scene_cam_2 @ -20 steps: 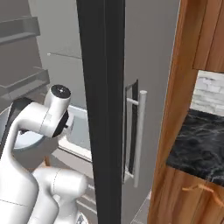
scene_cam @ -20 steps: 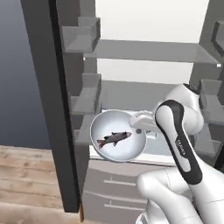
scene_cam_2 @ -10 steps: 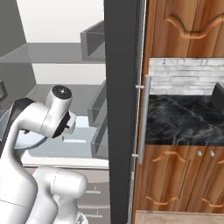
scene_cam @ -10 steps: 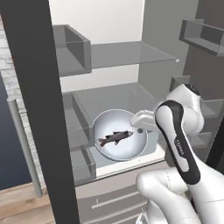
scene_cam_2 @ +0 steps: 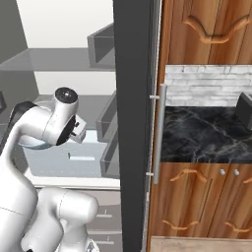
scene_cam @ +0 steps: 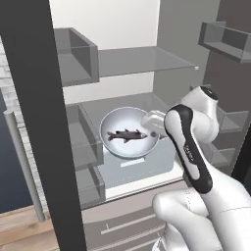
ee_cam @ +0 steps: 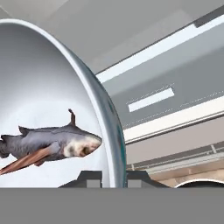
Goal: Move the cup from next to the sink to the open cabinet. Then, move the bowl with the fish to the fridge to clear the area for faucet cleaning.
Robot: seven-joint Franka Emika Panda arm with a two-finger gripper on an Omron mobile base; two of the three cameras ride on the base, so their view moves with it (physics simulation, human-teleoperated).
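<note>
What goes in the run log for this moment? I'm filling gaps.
gripper: shut on bowl rim | fish: in bowl | bowl: held in front of open fridge

Flat even rendered light, soft shadows, slightly soft-edged

Open fridge [scene_cam: 122,63] shelf space ahead, door bins [scene_cam: 81,147] and dark door edge [scene_cam: 41,122] leftward.

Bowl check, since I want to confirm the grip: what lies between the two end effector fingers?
In the hand view, the bowl rim runs down between the end effector fingers, one inside beside the fish, one outside.
</note>
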